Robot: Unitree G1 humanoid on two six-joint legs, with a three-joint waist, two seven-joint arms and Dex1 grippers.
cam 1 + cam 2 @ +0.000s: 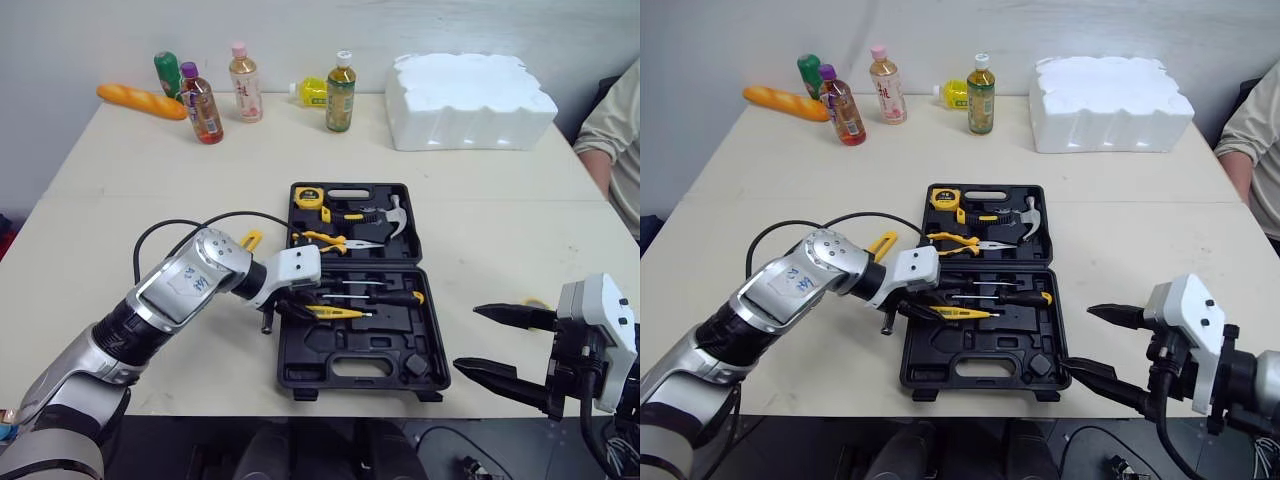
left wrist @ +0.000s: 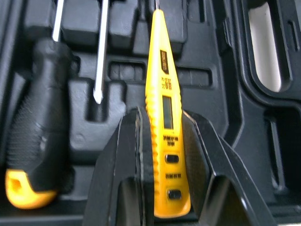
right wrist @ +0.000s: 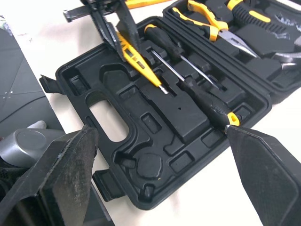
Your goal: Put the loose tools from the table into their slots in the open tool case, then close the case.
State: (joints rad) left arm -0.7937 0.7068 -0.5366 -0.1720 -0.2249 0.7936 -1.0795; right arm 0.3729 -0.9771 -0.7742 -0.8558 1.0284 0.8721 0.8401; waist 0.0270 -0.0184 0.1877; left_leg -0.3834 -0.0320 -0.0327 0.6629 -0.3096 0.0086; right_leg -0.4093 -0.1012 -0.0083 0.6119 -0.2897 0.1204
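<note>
Left gripper (image 2: 163, 116), arm angled inward, clamps the yellow tester (image 1: 345, 313) over the case (image 1: 300, 376) (right gripper (image 1: 468, 338) spread).

Row of drink bottles (image 1: 245, 85), perhaps a bread loaf (image 1: 140, 101) beside them, white foam block (image 1: 468, 100), person's sleeve (image 1: 612, 130)

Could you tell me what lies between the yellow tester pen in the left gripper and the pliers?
Two black-handled screwdrivers, side by side in the case, lie between the tester pen and the pliers; the left eye view shows it.
</note>
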